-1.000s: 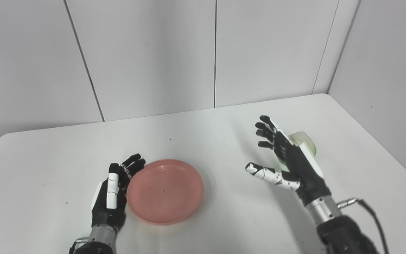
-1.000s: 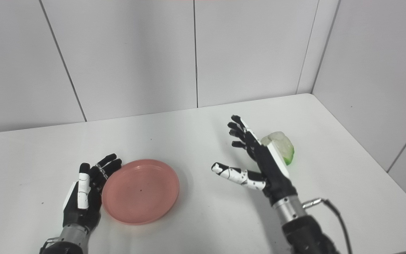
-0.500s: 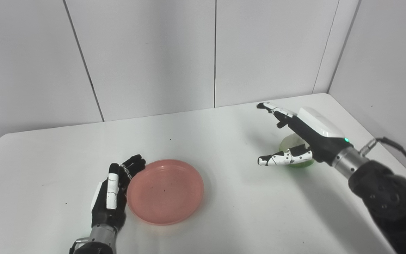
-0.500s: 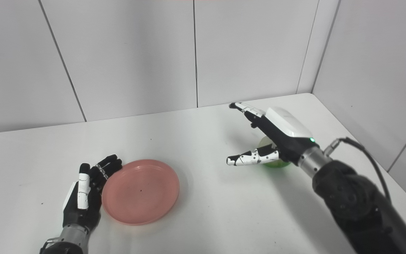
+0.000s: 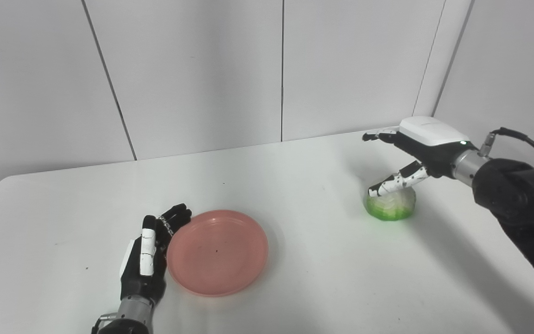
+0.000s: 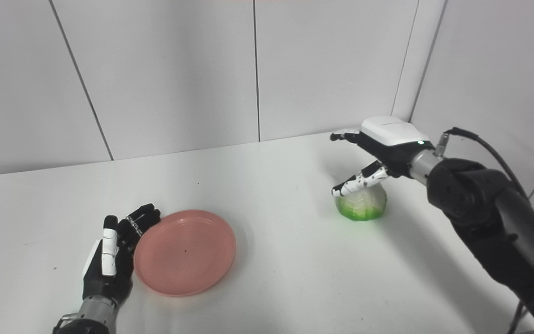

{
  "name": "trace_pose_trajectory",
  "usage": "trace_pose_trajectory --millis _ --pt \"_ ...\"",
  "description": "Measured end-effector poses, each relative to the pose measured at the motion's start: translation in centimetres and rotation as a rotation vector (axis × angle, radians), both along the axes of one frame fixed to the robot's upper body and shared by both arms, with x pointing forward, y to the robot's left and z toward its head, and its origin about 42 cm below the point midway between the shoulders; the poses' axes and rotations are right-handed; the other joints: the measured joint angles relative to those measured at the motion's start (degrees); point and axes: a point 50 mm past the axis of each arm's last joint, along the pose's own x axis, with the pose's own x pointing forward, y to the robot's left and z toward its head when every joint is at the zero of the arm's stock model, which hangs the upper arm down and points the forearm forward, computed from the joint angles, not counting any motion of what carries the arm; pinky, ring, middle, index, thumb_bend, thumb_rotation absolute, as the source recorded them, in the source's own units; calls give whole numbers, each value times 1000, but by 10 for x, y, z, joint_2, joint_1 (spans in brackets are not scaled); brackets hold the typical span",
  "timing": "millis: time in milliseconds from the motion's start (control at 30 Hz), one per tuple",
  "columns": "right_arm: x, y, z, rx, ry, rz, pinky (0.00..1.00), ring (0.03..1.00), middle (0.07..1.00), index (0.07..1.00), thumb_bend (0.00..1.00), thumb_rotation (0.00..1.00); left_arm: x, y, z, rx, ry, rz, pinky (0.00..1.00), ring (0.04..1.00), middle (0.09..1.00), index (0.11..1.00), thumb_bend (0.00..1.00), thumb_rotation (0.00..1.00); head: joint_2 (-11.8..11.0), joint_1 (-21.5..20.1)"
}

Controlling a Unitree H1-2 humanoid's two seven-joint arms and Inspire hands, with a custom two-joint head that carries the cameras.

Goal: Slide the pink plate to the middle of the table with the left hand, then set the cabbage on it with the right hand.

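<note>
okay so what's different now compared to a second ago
The right hand swung from left of the cabbage to above it, palm down and open, thumb near its top; no grasp yet. The pink plate, the left hand at its rim and the cabbage stayed put.

Your right hand (image 6: 380,148) hangs over the cabbage (image 6: 361,203), palm down, fingers spread, holding nothing; the thumb tip sits at the cabbage's top left, contact unclear. The cabbage stands on the white table (image 6: 285,260), far right, well apart from the pink plate (image 6: 185,252). Your left hand (image 6: 109,264) rests on its edge, open, against the plate's left rim, fingertips at its upper-left edge. The plate is left of centre.
</note>
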Motion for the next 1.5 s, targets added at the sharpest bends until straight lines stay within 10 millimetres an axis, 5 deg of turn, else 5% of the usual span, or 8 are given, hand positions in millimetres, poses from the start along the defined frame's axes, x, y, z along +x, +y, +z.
trace_pose_trajectory --millis 467,700,933,1500 --pt "38 -11 -25 -29 109 -65 732 933 932 852 1000 489 0 0 2 -8 -3 -4 969 831 766 696 871 931 -1 7" --pt "50 -17 -43 -43 200 -102 705 888 927 854 1000 454 -1 -1 2 -9 0 -5 959 832 769 693 864 938 0 15" --pt "59 -12 -61 -54 278 -109 742 973 971 861 1000 395 -2 -1 2 -10 1 -5 939 833 762 682 848 938 3 17" --pt "65 -11 -57 -52 340 -103 731 936 973 871 1000 314 -2 -2 2 -16 0 -2 952 826 763 697 863 930 2 20"
